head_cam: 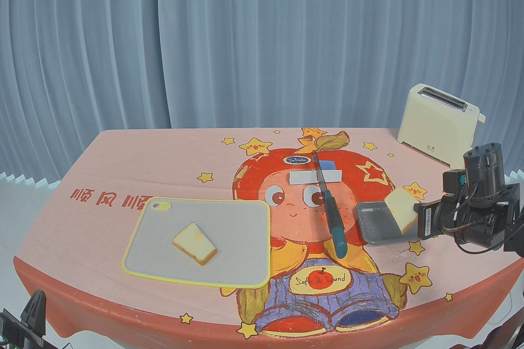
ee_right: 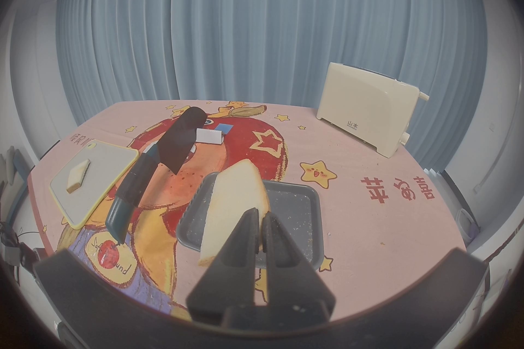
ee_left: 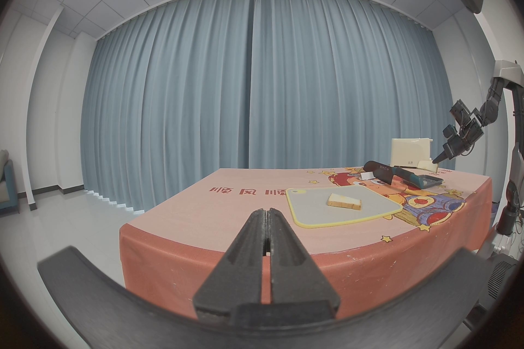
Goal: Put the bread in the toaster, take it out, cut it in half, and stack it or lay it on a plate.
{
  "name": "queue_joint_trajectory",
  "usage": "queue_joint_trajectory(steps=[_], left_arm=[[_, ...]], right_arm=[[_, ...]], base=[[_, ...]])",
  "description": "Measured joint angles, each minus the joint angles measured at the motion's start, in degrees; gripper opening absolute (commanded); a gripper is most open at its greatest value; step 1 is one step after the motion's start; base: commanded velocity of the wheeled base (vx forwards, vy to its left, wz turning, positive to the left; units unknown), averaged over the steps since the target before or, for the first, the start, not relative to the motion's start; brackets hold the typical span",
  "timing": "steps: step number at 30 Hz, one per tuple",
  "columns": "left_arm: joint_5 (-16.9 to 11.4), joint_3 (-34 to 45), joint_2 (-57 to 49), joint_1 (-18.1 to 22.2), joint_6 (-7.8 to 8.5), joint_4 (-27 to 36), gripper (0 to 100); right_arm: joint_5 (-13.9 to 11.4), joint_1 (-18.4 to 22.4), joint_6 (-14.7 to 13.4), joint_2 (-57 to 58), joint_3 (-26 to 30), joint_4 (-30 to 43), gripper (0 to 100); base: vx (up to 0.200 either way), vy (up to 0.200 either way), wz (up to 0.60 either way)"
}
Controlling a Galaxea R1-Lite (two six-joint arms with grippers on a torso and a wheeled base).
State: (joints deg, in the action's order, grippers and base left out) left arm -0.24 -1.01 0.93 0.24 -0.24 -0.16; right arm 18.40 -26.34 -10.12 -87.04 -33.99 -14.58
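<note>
One half slice of bread [head_cam: 195, 244] lies flat on the grey cutting board [head_cam: 234, 224] at the table's left. My right gripper [head_cam: 417, 214] is shut on the other half slice [head_cam: 402, 209] and holds it tilted, just over the right rim of the dark grey plate [head_cam: 371, 222]. From the right wrist, that held half slice [ee_right: 232, 203] stands on edge over the plate [ee_right: 297, 203], pinched in the right gripper [ee_right: 259, 219]. My left gripper [ee_left: 267, 235] is shut with nothing in it, low and off the table's front left corner.
A knife [head_cam: 332, 208] with a teal handle lies between board and plate, its blade propped on a small white block [head_cam: 305, 176]. The cream toaster [head_cam: 439, 124] stands at the back right corner, its slot showing nothing. Bare tablecloth lies behind the board.
</note>
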Motion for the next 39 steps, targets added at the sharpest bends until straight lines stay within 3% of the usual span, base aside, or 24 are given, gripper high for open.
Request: queue_joint_trajectory(steps=[39], left_arm=[[0.0, 0.0, 0.0, 0.0, 0.0, 0.0, 0]], right_arm=[[0.0, 2.4, -2.7, -6.8, -1.8, -0.3, 0]], base=[[0.0, 0.0, 0.0]])
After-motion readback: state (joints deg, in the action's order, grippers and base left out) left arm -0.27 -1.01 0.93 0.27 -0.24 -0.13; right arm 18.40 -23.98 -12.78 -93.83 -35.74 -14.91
